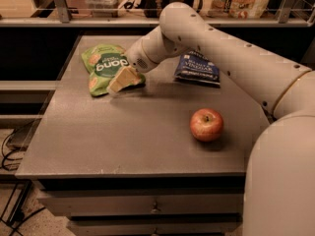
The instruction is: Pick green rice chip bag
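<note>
Camera view is up on my side too. Where do you have the end effector point(119, 81)?

— I have it low at the back left of the bench point(123, 146), its pale tip over the lower right edge of the green rice chip bag point(101, 65). It overlaps the bag from my angle, but I can't say whether it is touching. I also cannot tell whether it is released or clenched.

— And the bag itself?

— I see it lying flat near the bench's back left corner, label side up. The white lettering reads upside down from where I'm looking.

— How does the arm run?

— My arm point(221, 48) comes in from the lower right, crosses above the right side of the bench and bends at the back. From there the wrist slopes down and left to the green bag. The arm hides the top edge of the dark blue chip bag point(197, 69), which lies flat at the back, right of the green one and apart from it.

— Anything else?

— I see a red apple point(206, 124), stem up, toward the front right and well apart from both bags. Drawer fronts point(155, 208) sit below the bench top, and cables point(9, 149) lie on the floor to the left.
</note>
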You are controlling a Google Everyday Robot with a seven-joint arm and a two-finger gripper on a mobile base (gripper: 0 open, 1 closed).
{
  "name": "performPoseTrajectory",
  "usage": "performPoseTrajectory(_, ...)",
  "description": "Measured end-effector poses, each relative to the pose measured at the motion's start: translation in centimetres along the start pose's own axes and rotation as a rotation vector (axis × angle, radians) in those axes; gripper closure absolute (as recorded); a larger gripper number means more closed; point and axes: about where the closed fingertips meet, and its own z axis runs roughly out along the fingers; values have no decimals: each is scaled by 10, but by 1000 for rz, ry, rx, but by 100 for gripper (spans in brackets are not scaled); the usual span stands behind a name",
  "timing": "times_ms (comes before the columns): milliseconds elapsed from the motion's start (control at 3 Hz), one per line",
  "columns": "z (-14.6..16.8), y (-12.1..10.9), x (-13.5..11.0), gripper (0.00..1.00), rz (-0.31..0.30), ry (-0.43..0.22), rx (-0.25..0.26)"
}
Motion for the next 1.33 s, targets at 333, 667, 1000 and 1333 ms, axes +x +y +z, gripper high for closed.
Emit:
performPoseTrajectory(333, 6, -5, -2, 41, 14, -5, 7)
performPoseTrajectory(667, 7, -8, 0, 64, 31, -7, 13)
performPoseTrajectory(1000, 7, -7, 1, 88, 42, -13, 15)
performPoseTrajectory(1333, 4, -8, -1, 100, 58, -31, 10)
